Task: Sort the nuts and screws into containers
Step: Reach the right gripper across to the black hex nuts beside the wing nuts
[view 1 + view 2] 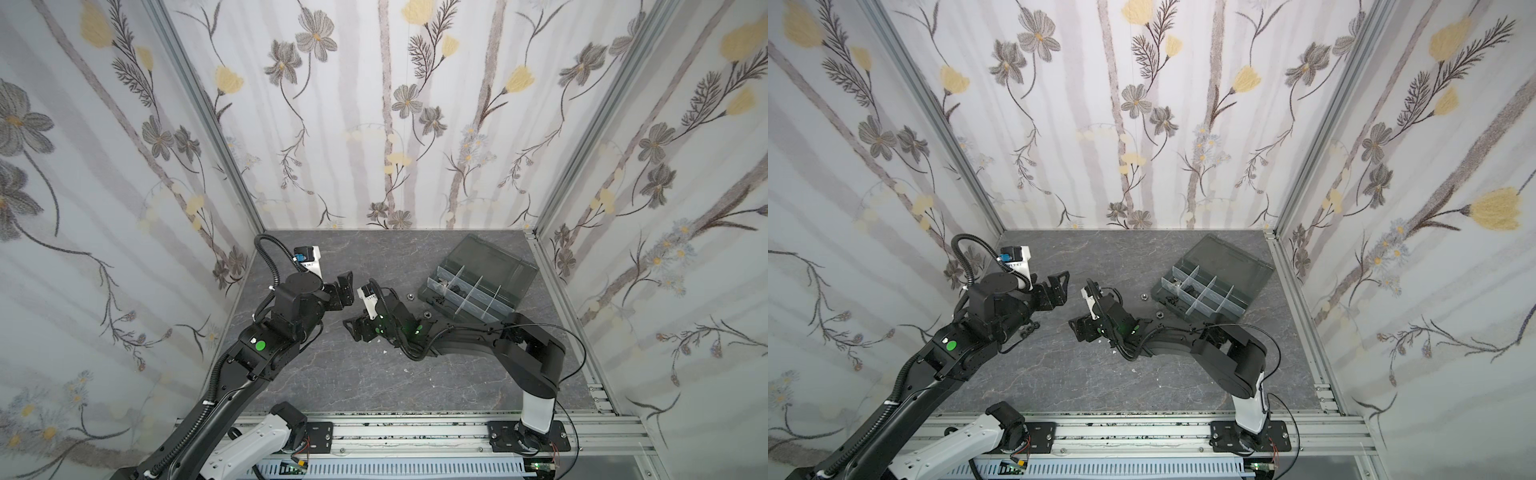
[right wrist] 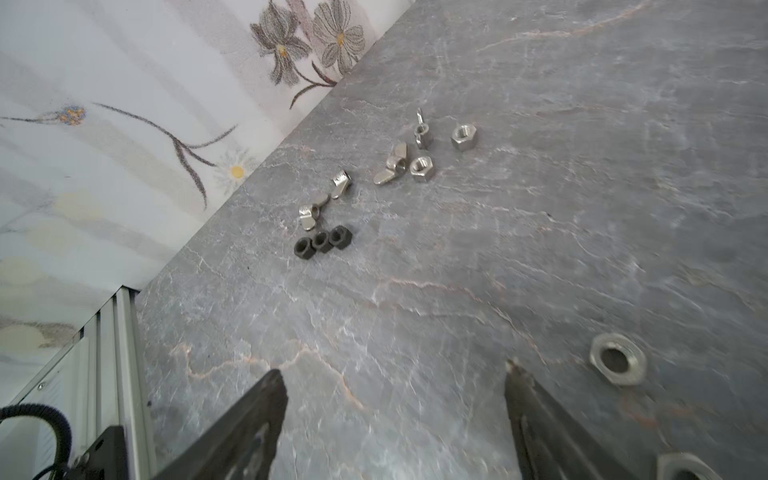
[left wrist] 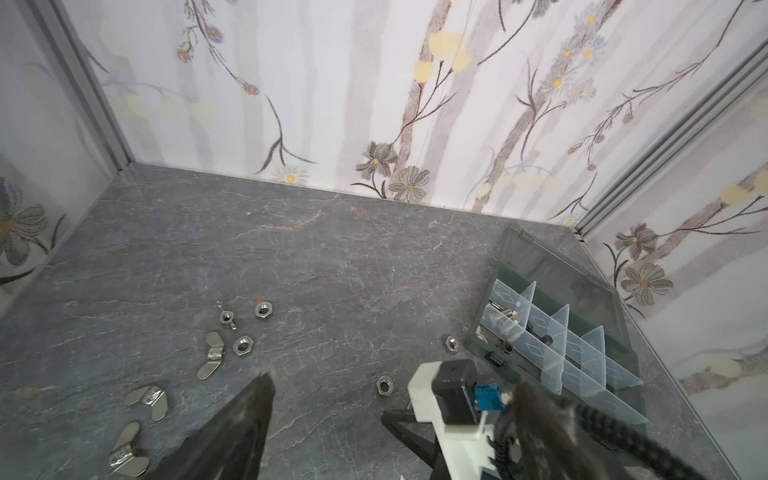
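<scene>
Grey stone-patterned bench (image 1: 374, 257) carries everything you are sorting. Your left fingers (image 3: 253, 407) stand spread wide, empty, above the bench. Out ahead of their tips lie two silver hex nuts (image 3: 263, 309), loose on the bench, with silver wing nuts (image 3: 212, 355) scattered beside them. A thin silver nut (image 3: 384, 384) shows through the gap between the spread tips, and another lies just beside the near corner of the organizer box (image 3: 490, 353).

Your right fingers (image 2: 266, 407) are spread wide too, gripping nothing, low over the bench. One flat silver nut lies just outside one tip, not in the gap. Farther ahead of those tips, three black nuts (image 2: 323, 242) sit touching in a row. The wing nuts and the two hex nuts lie beyond them.

In both top views your two pairs of fingers face each other, near but apart. The box stands behind your right fingers, past the wrist, with its smoky lid (image 1: 494, 262) swung open. Pale dividers (image 3: 557, 320) split it into compartments. The end compartment nearest your left fingers holds silver pieces (image 3: 505, 318). Dark pieces lie in the one next to it. You cannot tell screws from nuts in either.
</scene>
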